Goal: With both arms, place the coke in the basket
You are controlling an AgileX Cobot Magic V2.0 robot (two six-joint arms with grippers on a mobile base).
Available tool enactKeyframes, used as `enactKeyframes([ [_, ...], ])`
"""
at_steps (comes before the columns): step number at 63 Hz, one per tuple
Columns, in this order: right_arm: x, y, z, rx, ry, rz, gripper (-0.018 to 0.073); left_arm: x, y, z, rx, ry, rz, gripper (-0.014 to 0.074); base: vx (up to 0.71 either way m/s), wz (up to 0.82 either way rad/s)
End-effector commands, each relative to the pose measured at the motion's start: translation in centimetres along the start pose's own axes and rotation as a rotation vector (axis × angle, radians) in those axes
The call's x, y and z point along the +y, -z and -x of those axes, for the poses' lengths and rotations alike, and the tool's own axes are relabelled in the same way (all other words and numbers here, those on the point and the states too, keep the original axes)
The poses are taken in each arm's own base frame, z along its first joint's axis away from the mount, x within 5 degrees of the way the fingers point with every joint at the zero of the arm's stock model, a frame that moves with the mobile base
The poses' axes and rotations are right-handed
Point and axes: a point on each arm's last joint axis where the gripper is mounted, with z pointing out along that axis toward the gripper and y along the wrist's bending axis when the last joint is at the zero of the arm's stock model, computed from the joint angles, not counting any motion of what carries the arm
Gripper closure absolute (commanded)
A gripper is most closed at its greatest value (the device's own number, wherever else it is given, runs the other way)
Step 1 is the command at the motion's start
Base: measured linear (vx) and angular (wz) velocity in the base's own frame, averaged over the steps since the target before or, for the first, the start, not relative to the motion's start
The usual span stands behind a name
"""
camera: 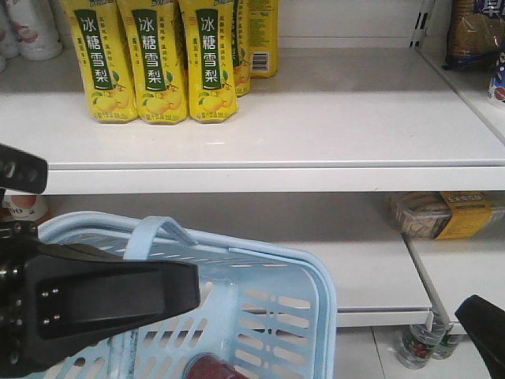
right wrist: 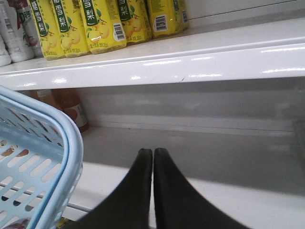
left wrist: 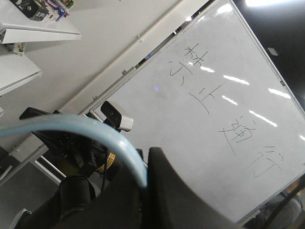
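Coke, a dark red container (camera: 211, 367), lies low inside the light blue slotted plastic basket (camera: 319, 284) whose handle (left wrist: 102, 133) the left claw (left wrist: 145, 183) is grasping, while the right claw (right wrist: 153, 157) sits clenched and empty beside the rim, so keep that basket level and steady.

Bright, even overhead light fills the front view; the upper shelf (camera: 316, 118) shows soft sheen and casts a grey shadow on the wall beneath. The left claw (camera: 102, 296) at 8 o'clock is blurred and dark. In the left wrist view, striped glare crosses the whiteboard (left wrist: 224, 109) toward 2 o'clock. In the right wrist view, white highlights line the shelf edge (right wrist: 200, 64).
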Motion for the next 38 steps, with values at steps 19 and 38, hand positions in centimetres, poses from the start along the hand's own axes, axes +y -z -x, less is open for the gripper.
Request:
enactKeyframes([
  [19,-0.03,0.02,0.89,-0.025,0.030,-0.019,0.0564,-2.45,-0.07,1.17,-0.073,-0.001,-0.154,0.0602,0.00,0.00],
  [38,-0.03,0.02,0.89,-0.025,0.030,-0.019,0.0564,-2.34,-0.06,1.42,-0.100,0.006,-0.142,0.0602,0.00,0.00],
])
